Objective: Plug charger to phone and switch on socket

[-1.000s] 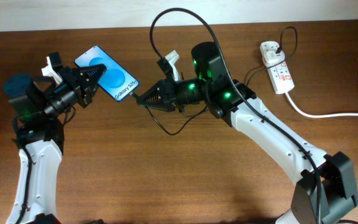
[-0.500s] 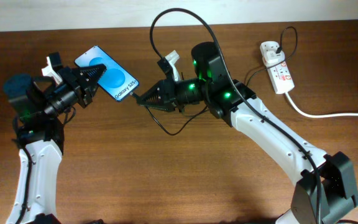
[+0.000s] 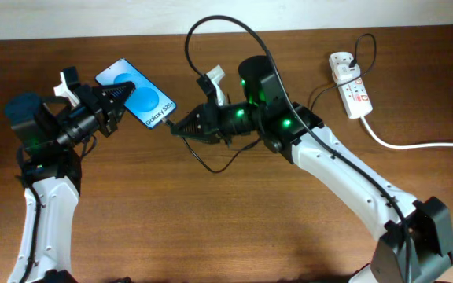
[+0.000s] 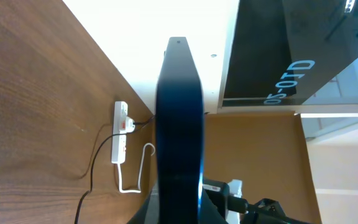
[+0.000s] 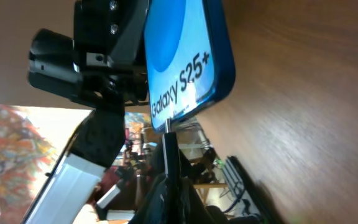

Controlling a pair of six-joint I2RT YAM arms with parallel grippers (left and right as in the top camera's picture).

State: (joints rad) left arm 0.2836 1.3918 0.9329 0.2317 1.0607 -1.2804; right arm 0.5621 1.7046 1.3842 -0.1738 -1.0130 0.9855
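Blue-screened phone (image 3: 144,98) clamped in left gripper (image 3: 123,94), held tilted with its bottom edge toward the other arm. Right gripper (image 3: 176,127) pinched closed on charger (image 3: 211,17) just behind the tip (image 5: 167,126). Tip right at phone's bottom edge; cannot tell whether seated. Plugging-in step in hand, by the look of it. Next: line tip up with port, push straight in, keep phone braced. Socket (image 3: 351,86) well apart at far right, for switching on afterwards.

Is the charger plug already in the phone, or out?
Cannot tell fully: the charger tip meets the bottom edge of the phone, but how deep it sits is hidden.
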